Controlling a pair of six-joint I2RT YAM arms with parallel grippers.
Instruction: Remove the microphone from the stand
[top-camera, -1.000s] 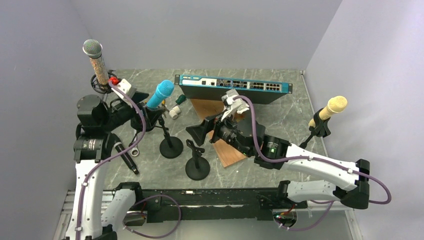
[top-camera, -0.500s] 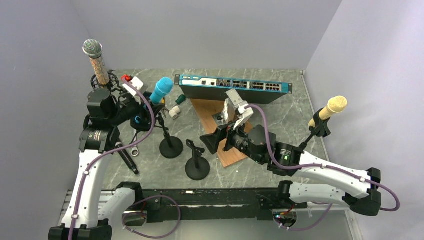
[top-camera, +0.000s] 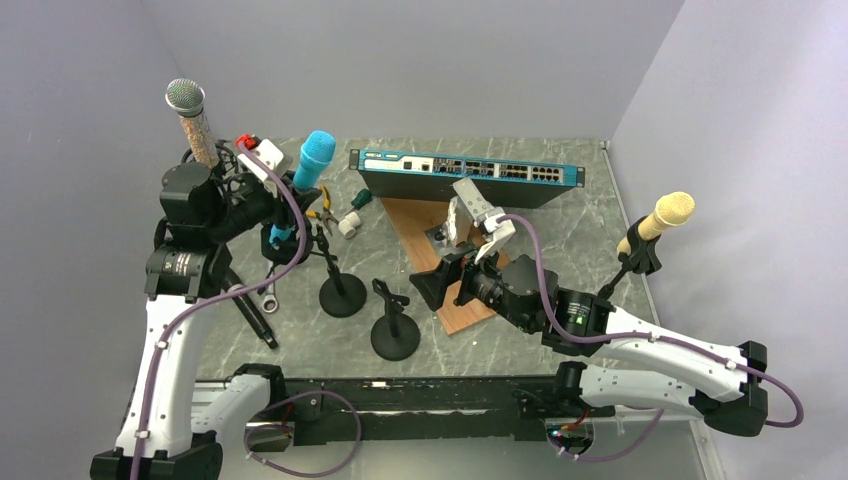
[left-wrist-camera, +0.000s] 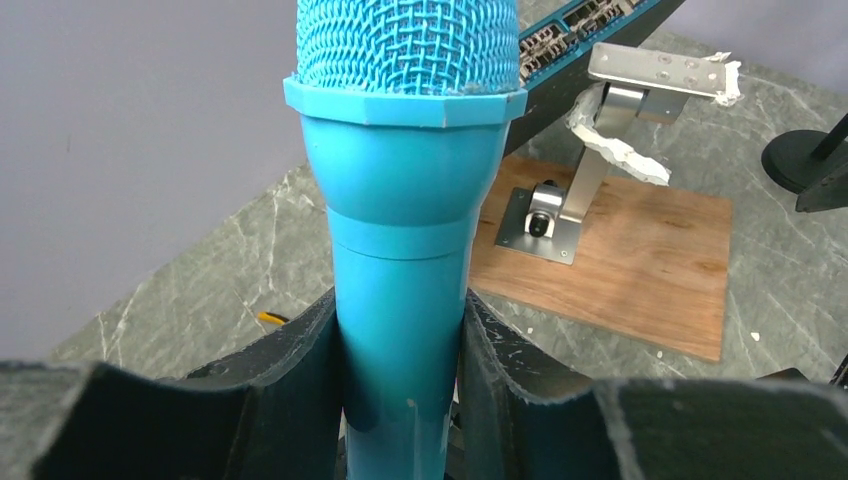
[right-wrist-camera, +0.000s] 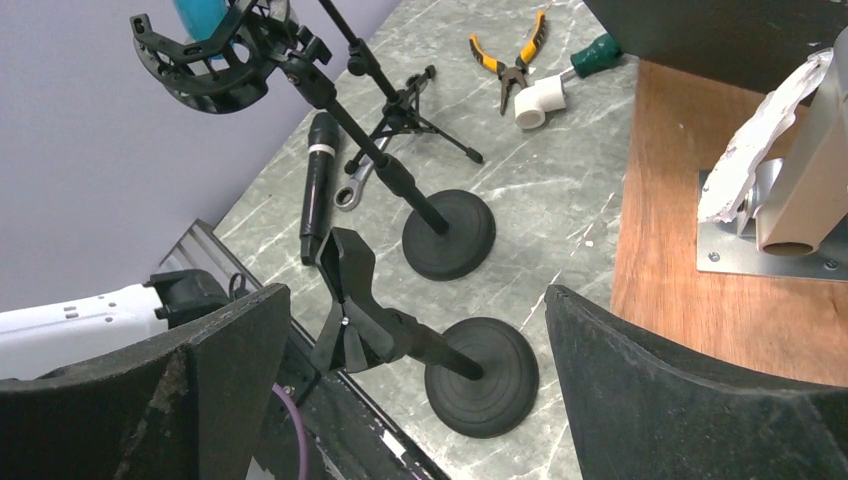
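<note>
we show the grey table and on it the round-based stand. the blue microphone is tilted, its lower end at the stand's clip, pinched by the left gripper. the right gripper hangs spread wide above a second stand.

Left wrist view: the blue microphone has its grille top cut by the upper edge, and its lower body runs off the bottom between the left claw fingers. Top view: the claw covers the microphone's middle and its tail shows below, but can't tell if it sits in the stand clip. Right wrist view: the microphone is just a sliver at the top edge. Port labels on the network switch at the counter's far edge are too small to read.
</note>
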